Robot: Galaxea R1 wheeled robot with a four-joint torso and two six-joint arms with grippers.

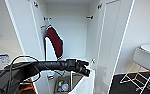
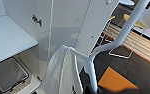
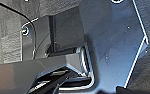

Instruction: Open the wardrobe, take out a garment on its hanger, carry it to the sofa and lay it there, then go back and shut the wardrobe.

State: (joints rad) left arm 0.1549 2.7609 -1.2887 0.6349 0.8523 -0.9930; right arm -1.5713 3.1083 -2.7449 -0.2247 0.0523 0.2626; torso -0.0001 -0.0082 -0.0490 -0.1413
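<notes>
The wardrobe (image 1: 71, 27) stands open, both white doors swung wide. My left gripper (image 1: 87, 70) reaches in front of it, shut on the white hanger (image 2: 91, 58). The white garment (image 1: 87, 83) hangs from that hanger below the gripper and is off the rail. In the left wrist view the garment (image 2: 57, 75) drapes over the hanger's shoulder, close to the open wardrobe door (image 2: 96, 25). A dark maroon top (image 1: 54, 41) still hangs inside at the left, from the rail bracket (image 1: 47, 18).
A cardboard box with bottles (image 1: 62, 86) sits on the wardrobe floor. The right door (image 1: 111, 37) stands beside my arm. A white stool (image 1: 147, 57) is at the right. A grey bin (image 2: 8, 73) sits under a white shelf (image 2: 8, 37).
</notes>
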